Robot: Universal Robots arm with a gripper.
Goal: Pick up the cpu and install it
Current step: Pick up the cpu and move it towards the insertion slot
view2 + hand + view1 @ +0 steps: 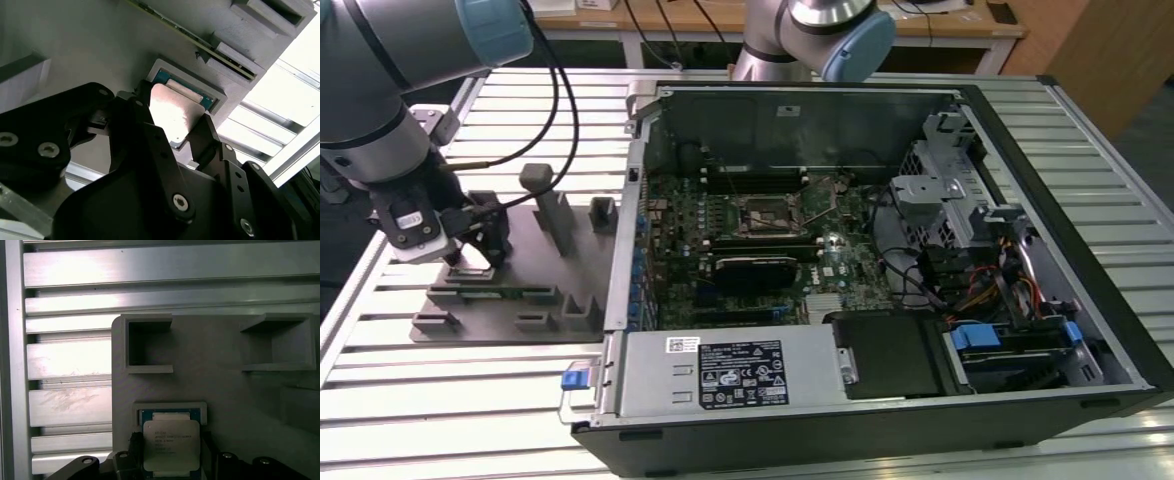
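The cpu [170,117] is a flat square chip with a shiny silver top [171,440]. It sits between my black fingers [202,136], still flat in a grey pocket [170,409], with its blue-green board edge showing. My gripper [471,262] is shut on the cpu at two opposite edges, above the grey fixture plate [520,298] at the exterior view's left. The open computer case [1014,300] lies to the exterior view's right, with the motherboard's square socket [765,213] near its middle.
Grey upright blocks [550,205] stand on the fixture plate close to the arm. Two empty box-shaped holders [147,342] sit on the plate beyond the pocket. The table is ribbed aluminium [454,400]. A second arm's base [821,35] stands behind the case.
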